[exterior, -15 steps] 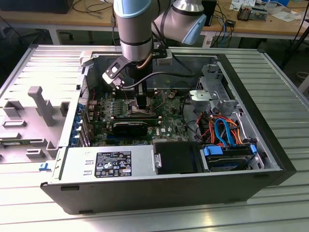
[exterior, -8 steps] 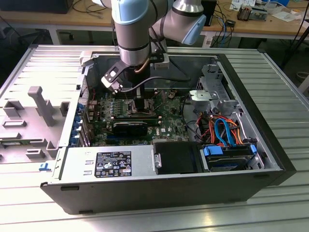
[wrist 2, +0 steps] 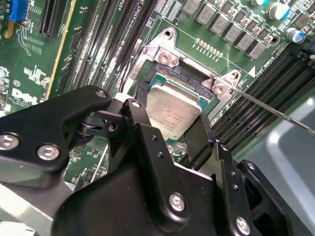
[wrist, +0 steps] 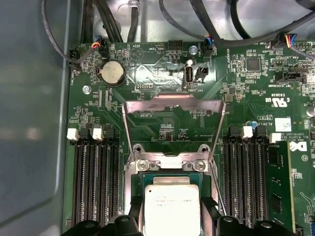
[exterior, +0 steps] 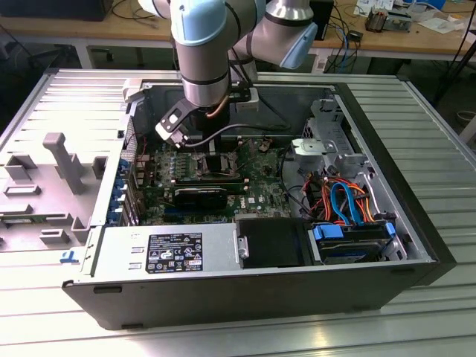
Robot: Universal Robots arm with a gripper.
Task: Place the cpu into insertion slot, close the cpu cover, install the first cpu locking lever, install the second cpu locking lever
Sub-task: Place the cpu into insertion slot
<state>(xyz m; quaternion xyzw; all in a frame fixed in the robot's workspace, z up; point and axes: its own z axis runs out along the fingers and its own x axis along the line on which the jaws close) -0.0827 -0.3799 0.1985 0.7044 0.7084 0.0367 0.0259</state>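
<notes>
The arm [exterior: 202, 71] consisted of silver-grey cylindrical sections with rounded, pale blue joint caps [exterior: 199, 21]. At the wrist, a white-and-black bracket [exterior: 171, 124] was fitted, with a thin grey cable [exterior: 223, 131] looping beside it. In the second wrist view, the jaws were narrow matte-black bars standing apart from each other. Their linkage [wrist 2: 64, 132] comprised angular black plates fastened with silver socket-head screws [wrist 2: 47, 152] and small round pivot pins [wrist 2: 101, 93].
</notes>
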